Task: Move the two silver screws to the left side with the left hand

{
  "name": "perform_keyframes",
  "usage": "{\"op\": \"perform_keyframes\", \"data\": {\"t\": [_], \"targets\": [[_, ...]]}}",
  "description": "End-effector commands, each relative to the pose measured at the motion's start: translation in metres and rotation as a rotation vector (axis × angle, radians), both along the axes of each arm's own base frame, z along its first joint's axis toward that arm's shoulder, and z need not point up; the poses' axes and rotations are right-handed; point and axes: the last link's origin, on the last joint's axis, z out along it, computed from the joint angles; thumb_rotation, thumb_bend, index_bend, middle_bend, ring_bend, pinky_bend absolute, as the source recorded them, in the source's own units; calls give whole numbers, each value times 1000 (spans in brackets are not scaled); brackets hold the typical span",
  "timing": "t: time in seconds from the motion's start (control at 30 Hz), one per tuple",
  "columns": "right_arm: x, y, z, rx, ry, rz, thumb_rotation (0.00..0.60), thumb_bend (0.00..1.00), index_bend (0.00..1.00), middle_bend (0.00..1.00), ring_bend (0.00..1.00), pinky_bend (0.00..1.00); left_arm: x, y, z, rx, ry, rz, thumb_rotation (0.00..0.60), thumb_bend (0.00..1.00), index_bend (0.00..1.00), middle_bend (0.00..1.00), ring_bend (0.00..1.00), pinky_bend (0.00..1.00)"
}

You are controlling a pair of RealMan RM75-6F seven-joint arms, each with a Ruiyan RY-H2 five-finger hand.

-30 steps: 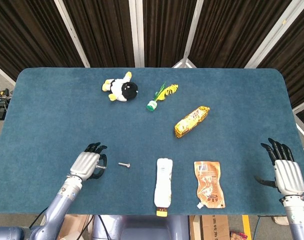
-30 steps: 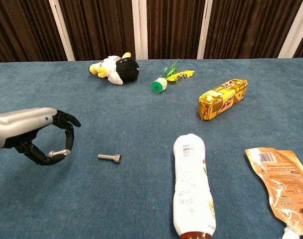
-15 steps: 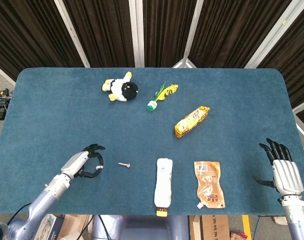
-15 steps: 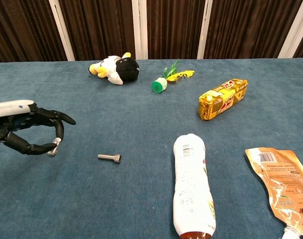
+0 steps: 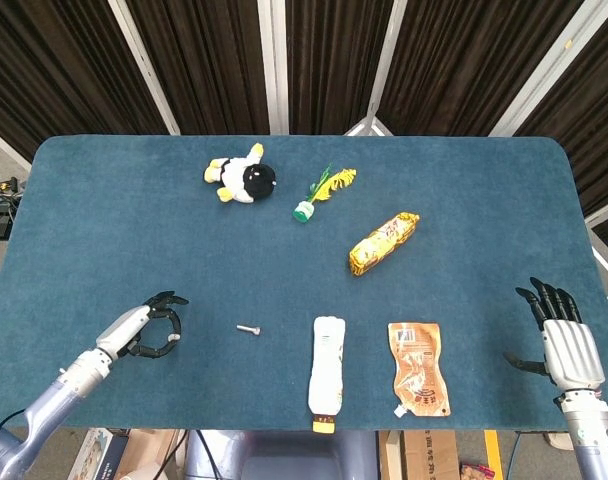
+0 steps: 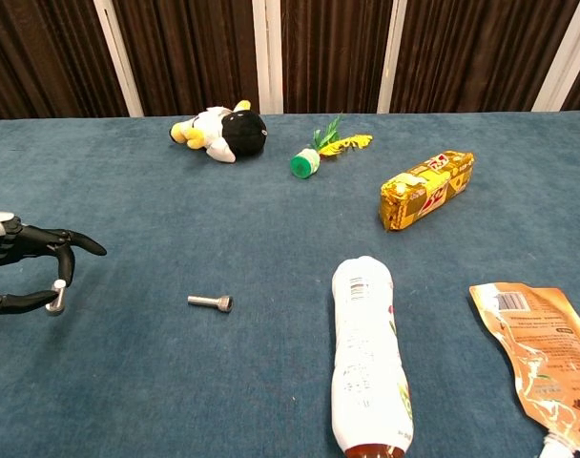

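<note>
One silver screw (image 6: 210, 302) (image 5: 248, 329) lies flat on the blue cloth, left of the white bottle. A second silver screw (image 6: 55, 296) (image 5: 171, 341) is pinched at the fingertips of my left hand (image 5: 141, 329) (image 6: 23, 271), well to the left of the lying screw. In the chest view only the fingers of that hand show at the left edge. My right hand (image 5: 563, 335) rests near the table's right edge with its fingers spread and nothing in it.
A white bottle (image 5: 326, 374) and an orange pouch (image 5: 418, 366) lie near the front edge. A gold snack pack (image 5: 383, 241), a green-and-yellow shuttlecock toy (image 5: 318, 193) and a plush toy (image 5: 243, 177) lie further back on the blue table (image 5: 104, 220).
My left hand has moved steadily leftward with the pinched screw, away from the screw lying on the cloth. The right hand has drifted slightly lower.
</note>
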Motion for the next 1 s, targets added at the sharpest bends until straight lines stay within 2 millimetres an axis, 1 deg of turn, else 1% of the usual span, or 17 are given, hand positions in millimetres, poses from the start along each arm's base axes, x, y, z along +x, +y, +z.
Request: {"op": "perform_keyframes", "data": {"t": [0.03,0.27,0.73,1.0], "targets": [[0,0,-1,2,0,1,600,113,160,68,18,0,-6,-3,0,-1,-30,-11,600,572,604,154,0,0],[1,0,-1,4,-1,5,600,113,160,67,18,0,-17,-3,2,-20,-51,-21,600,561,603,144,0,0],[0,0,-2,5,-4,5,600,112,161,67,18,0,-29,-1,-4,-49,-66,-11,600,557,598,126,0,0],[0,0,-2,2,-5,5,600,113,161,67,18,0,-38,-1,-1,-41,-32,-18,600,550,596,108,0,0]]}}
